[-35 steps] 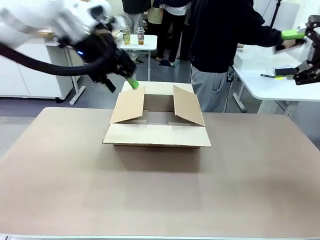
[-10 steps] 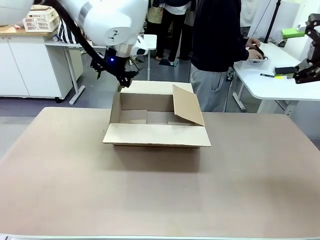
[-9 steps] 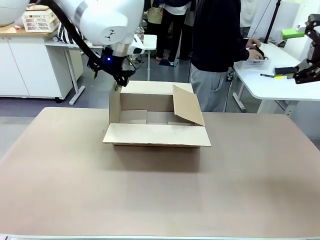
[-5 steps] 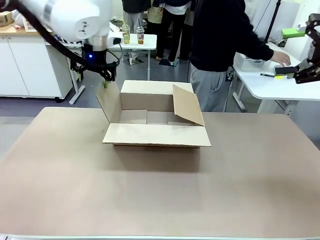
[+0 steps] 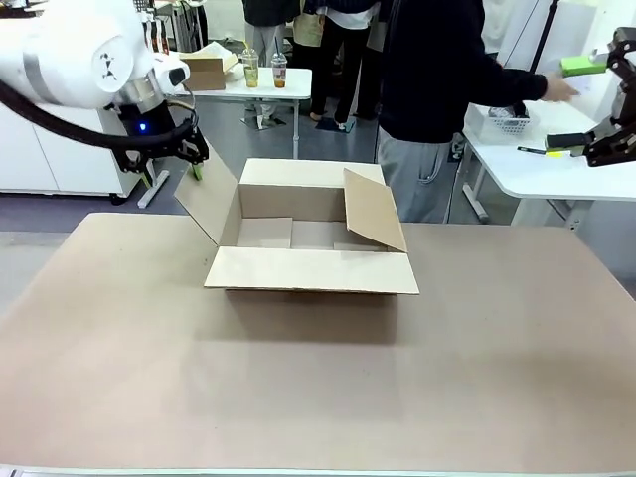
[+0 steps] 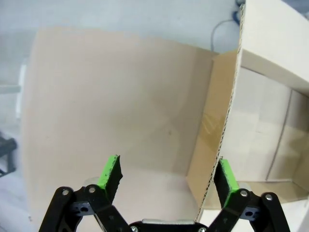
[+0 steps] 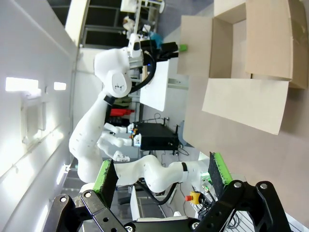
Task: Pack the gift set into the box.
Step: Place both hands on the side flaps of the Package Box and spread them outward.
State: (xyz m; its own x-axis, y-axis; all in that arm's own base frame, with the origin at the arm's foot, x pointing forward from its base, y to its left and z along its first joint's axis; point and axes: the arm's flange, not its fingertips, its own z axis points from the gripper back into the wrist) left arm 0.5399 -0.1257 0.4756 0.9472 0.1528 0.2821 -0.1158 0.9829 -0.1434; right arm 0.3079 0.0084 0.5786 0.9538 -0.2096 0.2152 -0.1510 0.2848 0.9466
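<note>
The box (image 5: 313, 268) stands open at the table's middle, a large brown cardboard one. Its front flap lies folded outward, the back flap is folded outward too and the right flap leans inward. The left flap (image 5: 207, 199) tilts outward to the left. My left gripper (image 5: 177, 169) is open at that flap's top edge. In the left wrist view the flap's corrugated edge (image 6: 223, 121) runs between the fingers of the left gripper (image 6: 167, 174), close to the right pad (image 6: 224, 175). My right gripper (image 5: 596, 109) hangs open, high at the far right, away from the box (image 7: 260, 38). The gift set is out of view.
A person in a dark top (image 5: 437, 60) stands behind the box, one arm stretched right over a white side table (image 5: 537, 169) with a small basket (image 5: 502, 121). The brown tabletop (image 5: 318, 397) is bare in front of and beside the box.
My left gripper has moved left and down, swinging the left flap from leaning inward to tilting outward. The person's arm has drawn back and reached right again. The right arm has not moved.
</note>
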